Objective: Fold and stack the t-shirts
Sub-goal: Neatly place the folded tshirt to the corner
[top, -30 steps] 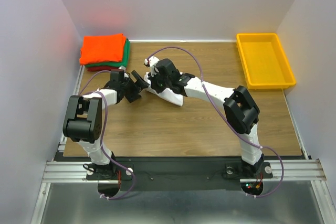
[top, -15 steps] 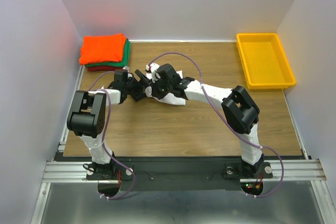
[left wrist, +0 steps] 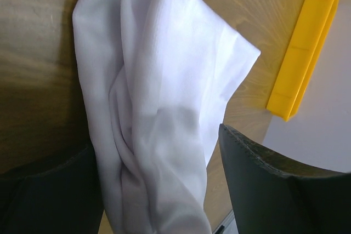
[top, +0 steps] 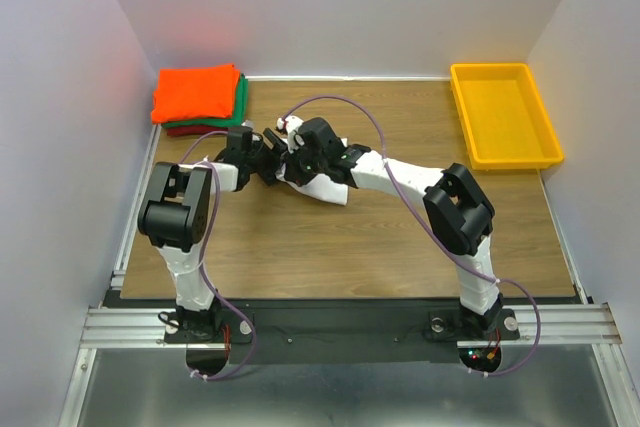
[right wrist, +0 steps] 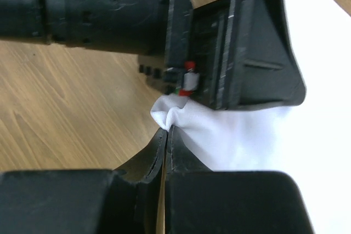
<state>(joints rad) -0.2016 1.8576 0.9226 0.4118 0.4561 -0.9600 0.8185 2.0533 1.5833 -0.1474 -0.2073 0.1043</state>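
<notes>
The white t-shirt (top: pixel 328 185) lies bunched on the wooden table, mostly under my right arm. My right gripper (top: pixel 293 154) is shut; in the right wrist view its tips (right wrist: pixel 167 130) pinch a puffed edge of the white cloth (right wrist: pixel 247 135). My left gripper (top: pixel 268 160) is open right beside it. In the left wrist view its gripper (left wrist: pixel 159 190) straddles a thick fold of the white shirt (left wrist: pixel 159 91), one finger on each side. The folded orange shirt (top: pixel 197 93) tops a stack over green (top: pixel 240 105) and dark red (top: pixel 190 130) ones at the far left corner.
A yellow plastic tray (top: pixel 460 112) stands at the far right; its edge shows in the left wrist view (left wrist: pixel 307 42). Bare wooden table (top: pixel 330 247) lies in front of the arms. White walls close in the table on three sides.
My left gripper has moved right, up to the white shirt, and now straddles its fold next to the right gripper. The right gripper has barely shifted.
</notes>
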